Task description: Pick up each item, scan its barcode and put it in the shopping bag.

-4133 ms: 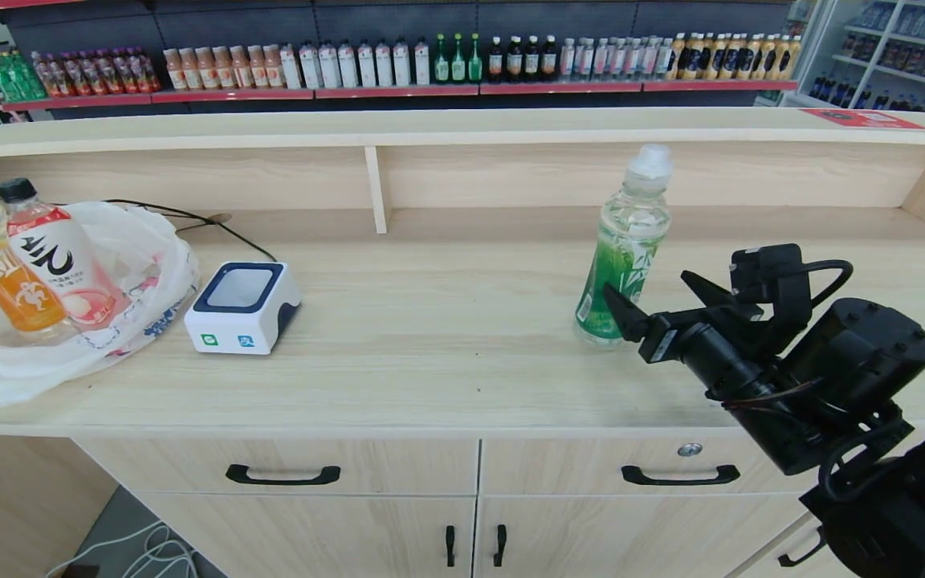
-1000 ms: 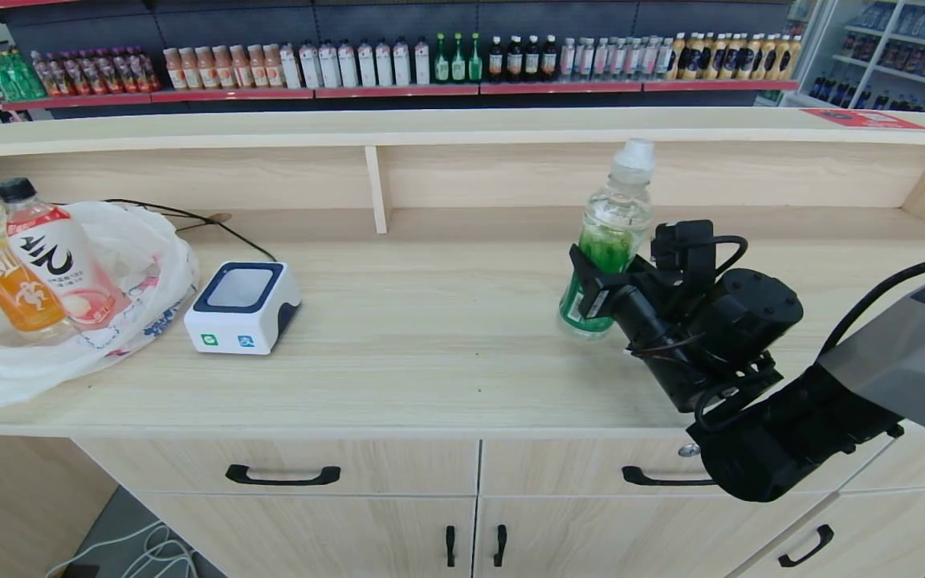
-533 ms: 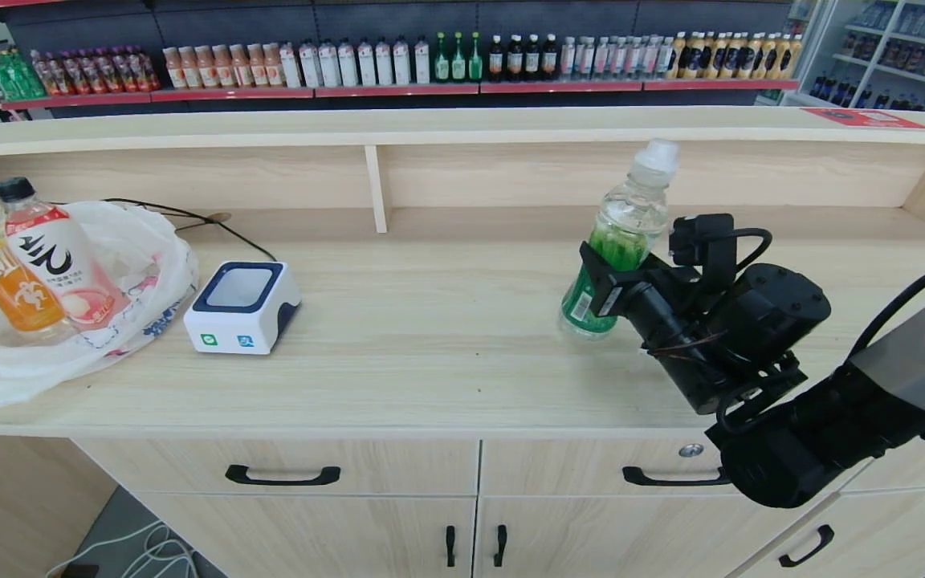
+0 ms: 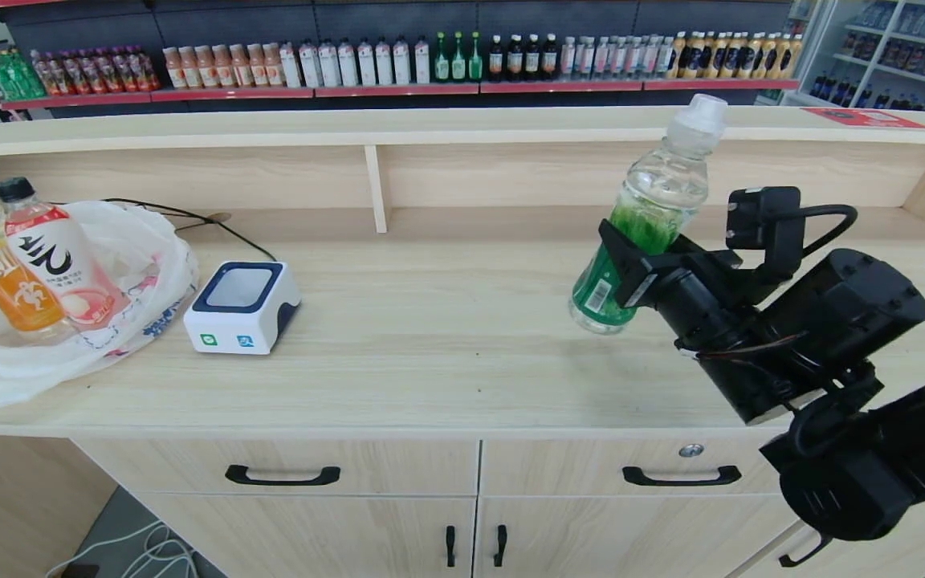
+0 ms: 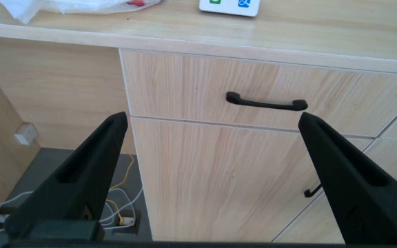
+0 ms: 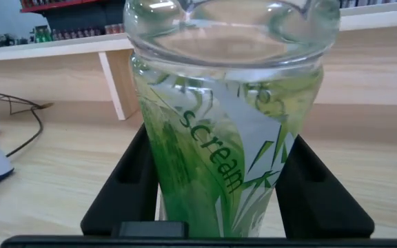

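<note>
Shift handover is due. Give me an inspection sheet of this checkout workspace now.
Surface: light wooden counter.
Job's things: green bottle tilted in the right gripper, apparently off the counter; scanner beside shopping bag; two bottles in the bag.
Clutter: nothing seen.
Grippers: right gripper's fingers shut on green bottle; left gripper open, low before the drawers.
Cables: black cable from scanner along the counter's back.
Surroundings: stocked drink shelves behind.

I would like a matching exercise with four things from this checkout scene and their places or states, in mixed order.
1 green bottle
2 scanner
3 orange bottle
4 left gripper

a in the bag
b open, facing a drawer
c tilted, in the right gripper
d on the counter, beside the bag

Pairs: 1-c, 2-d, 3-a, 4-b
</note>
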Available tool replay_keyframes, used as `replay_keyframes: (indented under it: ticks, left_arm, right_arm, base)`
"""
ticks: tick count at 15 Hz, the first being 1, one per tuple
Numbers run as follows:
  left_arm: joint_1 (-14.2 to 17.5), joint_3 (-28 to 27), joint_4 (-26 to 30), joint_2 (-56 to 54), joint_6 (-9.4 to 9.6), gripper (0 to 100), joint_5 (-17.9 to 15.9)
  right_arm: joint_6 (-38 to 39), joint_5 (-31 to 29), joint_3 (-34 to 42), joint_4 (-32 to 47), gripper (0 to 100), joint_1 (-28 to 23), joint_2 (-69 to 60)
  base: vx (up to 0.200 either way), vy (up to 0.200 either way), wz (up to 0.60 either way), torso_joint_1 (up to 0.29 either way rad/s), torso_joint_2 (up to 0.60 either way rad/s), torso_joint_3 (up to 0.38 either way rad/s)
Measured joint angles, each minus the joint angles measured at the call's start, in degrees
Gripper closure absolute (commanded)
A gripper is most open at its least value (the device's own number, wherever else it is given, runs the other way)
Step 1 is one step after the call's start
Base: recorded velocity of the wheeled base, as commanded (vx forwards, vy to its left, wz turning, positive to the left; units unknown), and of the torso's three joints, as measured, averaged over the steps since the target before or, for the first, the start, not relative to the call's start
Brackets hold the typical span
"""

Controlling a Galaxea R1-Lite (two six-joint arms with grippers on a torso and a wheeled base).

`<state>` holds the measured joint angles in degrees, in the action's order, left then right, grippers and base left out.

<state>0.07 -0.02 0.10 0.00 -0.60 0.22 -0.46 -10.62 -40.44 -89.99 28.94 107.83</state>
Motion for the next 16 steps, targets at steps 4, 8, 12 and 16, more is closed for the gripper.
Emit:
replay_keyframes:
  ticks: [4, 8, 12, 16]
  left_arm:
    - [0.0, 0.0, 0.0, 0.0, 0.0, 0, -0.01]
    - [-0.02, 0.0, 0.0, 0.0, 0.0, 0, 0.0]
    - [0.0, -0.02, 0.0, 0.0, 0.0, 0, -0.01]
    - [-0.02, -0.02, 0.0, 0.0, 0.0, 0, -0.01]
  right_arm:
    - [-0.32, -0.13, 7.72, -0.04, 100, 3.35, -8.05]
    - [-0.55, -0.16, 14.97, -0.02, 100, 7.47, -16.35]
    - [0.9, -2.55, 18.4, 0.0, 100, 11.35, -21.92]
    - [2.6, -13.17, 18.69, -0.04, 100, 18.02, -25.69]
  base:
    - [0.0, 0.0, 0.0, 0.0, 0.0, 0.0]
    - [0.0, 0.0, 0.0, 0.0, 0.0, 0.0]
    - [0.0, 0.0, 0.0, 0.0, 0.0, 0.0]
    - [0.0, 0.0, 0.0, 0.0, 0.0, 0.0]
